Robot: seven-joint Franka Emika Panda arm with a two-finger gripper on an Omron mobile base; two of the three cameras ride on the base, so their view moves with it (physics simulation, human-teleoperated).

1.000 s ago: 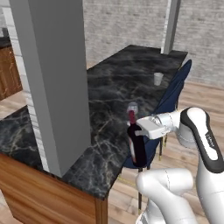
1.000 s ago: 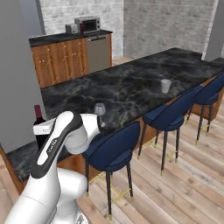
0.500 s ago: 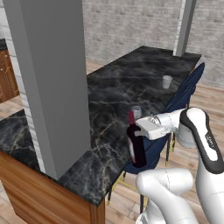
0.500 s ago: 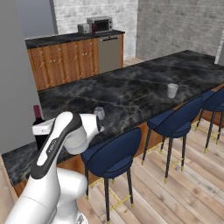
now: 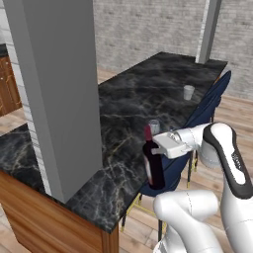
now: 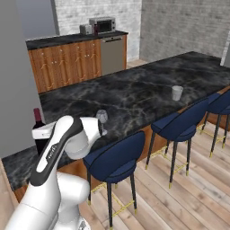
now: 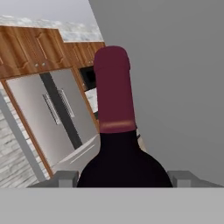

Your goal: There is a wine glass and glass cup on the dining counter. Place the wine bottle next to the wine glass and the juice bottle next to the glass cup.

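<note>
Between the jaws (image 7: 118,178) stands the wine bottle (image 5: 153,163), upright, clamped at its shoulder.

I am looking into a home kitchen. I see wooden cabinets (image 6: 76,63) with a microwave (image 6: 104,25) on top, a dishwasher (image 6: 113,54), and blue bar stools (image 6: 117,157) along a black marble counter (image 6: 148,96). Brick walls (image 5: 148,29) and plank flooring (image 6: 179,197) surround it.

Base views flank arm, share dining counter (image 5: 133,94); hand view close-up
</note>
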